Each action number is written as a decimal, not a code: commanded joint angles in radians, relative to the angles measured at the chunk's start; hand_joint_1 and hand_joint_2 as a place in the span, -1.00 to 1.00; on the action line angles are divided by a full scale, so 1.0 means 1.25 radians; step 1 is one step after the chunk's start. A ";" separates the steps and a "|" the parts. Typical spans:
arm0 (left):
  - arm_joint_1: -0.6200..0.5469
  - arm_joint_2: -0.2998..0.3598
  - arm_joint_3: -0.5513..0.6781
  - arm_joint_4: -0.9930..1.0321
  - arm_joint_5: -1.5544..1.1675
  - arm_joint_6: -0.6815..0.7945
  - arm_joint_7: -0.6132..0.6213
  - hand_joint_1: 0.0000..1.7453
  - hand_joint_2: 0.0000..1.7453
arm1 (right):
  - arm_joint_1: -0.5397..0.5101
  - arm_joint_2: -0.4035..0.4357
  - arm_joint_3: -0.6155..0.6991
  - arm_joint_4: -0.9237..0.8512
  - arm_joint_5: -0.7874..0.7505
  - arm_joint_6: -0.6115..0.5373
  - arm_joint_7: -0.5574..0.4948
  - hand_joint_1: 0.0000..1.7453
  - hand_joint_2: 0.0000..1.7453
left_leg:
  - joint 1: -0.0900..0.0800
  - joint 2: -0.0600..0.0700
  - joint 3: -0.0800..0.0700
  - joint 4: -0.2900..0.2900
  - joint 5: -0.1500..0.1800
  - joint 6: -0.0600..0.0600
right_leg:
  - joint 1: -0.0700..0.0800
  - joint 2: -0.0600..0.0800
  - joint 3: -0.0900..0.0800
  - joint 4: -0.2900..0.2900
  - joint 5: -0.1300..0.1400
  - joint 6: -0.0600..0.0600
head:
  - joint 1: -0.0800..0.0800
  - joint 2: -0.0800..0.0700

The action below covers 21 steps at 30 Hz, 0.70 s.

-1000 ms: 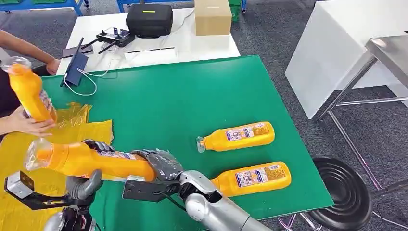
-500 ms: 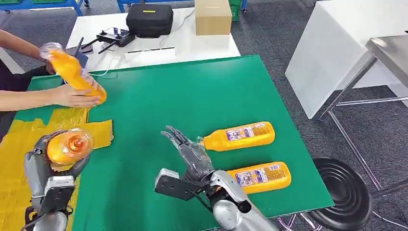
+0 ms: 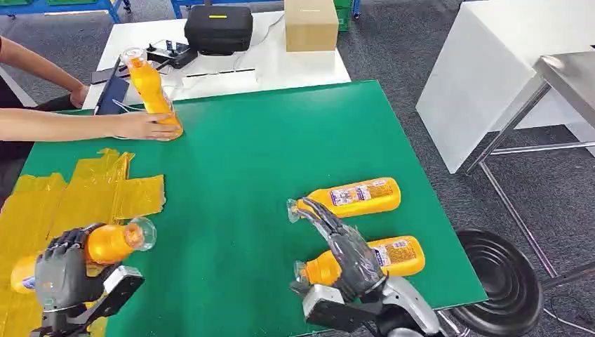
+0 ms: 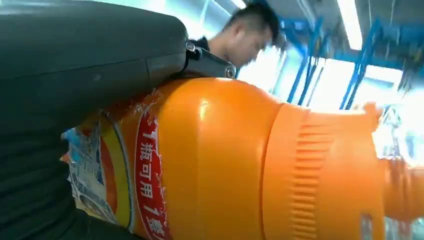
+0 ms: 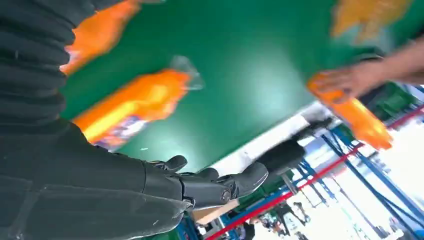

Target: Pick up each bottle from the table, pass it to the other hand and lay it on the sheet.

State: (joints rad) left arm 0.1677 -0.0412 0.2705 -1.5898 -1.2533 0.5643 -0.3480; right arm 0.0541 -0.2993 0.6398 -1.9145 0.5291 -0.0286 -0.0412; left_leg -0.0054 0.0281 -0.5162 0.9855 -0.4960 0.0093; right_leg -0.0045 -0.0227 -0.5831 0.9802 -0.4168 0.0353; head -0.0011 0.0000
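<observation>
While one bottle [image 3: 105, 242] is held tight in the left hand [image 3: 62, 270], the right hand [image 3: 347, 256] is held over the green table [image 3: 266, 140] with its fingers [image 5: 220, 182] spread apart and nothing in them. The held bottle is seen above the yellow sheet [image 3: 63, 193], at that sheet's near end, with its clear cap turned toward the green part of the table. From the left wrist, the orange bottle [image 4: 240, 160] is seen close up, wrapped by the dark hand [image 4: 75, 75].

Two more bottles are laid flat on the table, well apart from the sheet, on the side near the right hand. The far bottle [image 3: 347, 198] is not touched by the right fingertips, which are held well above the table. The near bottle [image 3: 393, 254] is partly hidden under the right hand.

Past the sheet's far end, a fourth bottle [image 3: 151, 91] is stood up on the table by a person's hand [image 3: 144, 126].
</observation>
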 commanded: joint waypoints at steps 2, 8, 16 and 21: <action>-0.050 0.058 -0.068 0.262 -0.105 -0.007 0.057 1.00 1.00 | 0.115 -0.146 -0.071 -0.110 0.003 0.021 -0.009 -1.00 1.00 | 0.000 -0.003 0.002 -0.001 0.000 0.000 | -0.001 -0.001 0.002 -0.001 0.000 0.000 | 0.000 0.000; -0.098 0.110 -0.123 0.385 -0.105 -0.101 0.098 1.00 1.00 | 0.168 -0.281 -0.110 -0.161 -0.040 0.058 0.029 -1.00 1.00 | 0.000 -0.004 0.003 -0.001 0.000 0.000 | -0.001 -0.002 0.004 -0.001 -0.001 0.000 | -0.001 0.000; -0.118 0.150 -0.151 0.428 -0.051 -0.152 0.096 -1.00 1.00 | 0.178 -0.321 -0.193 -0.122 -0.062 0.097 0.093 -1.00 1.00 | -0.001 -0.002 0.006 -0.002 0.000 0.001 | -0.002 0.002 0.007 -0.001 0.001 -0.001 | -0.001 0.000; -0.108 0.156 -0.149 0.392 -0.003 -0.179 0.065 -1.00 1.00 | 0.143 -0.287 -0.192 -0.061 -0.056 0.119 0.099 -1.00 1.00 | 0.000 0.000 0.009 -0.002 0.000 0.000 | -0.002 0.002 0.010 -0.002 0.001 -0.001 | -0.001 0.000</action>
State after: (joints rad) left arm 0.0096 0.1316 0.1240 -1.1807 -1.3000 0.3875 -0.2457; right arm 0.2822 -0.6935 0.4356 -2.1061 0.4585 0.0954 0.0744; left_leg -0.0056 0.0263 -0.5066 0.9843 -0.4966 0.0105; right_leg -0.0072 -0.0236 -0.5721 0.9800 -0.4166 0.0341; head -0.0019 0.0000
